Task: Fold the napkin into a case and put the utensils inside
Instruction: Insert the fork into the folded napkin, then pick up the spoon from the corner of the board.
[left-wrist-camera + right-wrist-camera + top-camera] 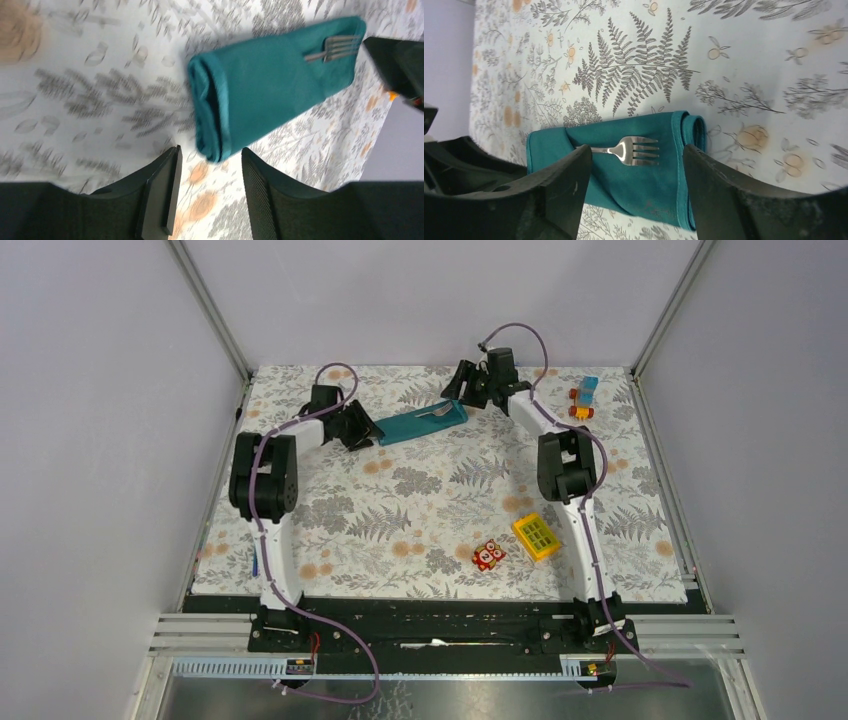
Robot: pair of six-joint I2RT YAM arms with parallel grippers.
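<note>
Left gripper (210, 152) and right gripper (634, 165), jaws apart, flank opposite ends of the teal napkin case (425, 424), upper centre of the overhead view, holding nothing, probably because the fork (631, 150) already sits tucked inside.

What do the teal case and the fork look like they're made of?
Case: woven cloth, maybe cotton or polyester, matte; it lies in soft rolled folds with a stitched hem. Fork: metal, likely stainless steel, silvery and smooth; its tines catch bright highlights.
</note>
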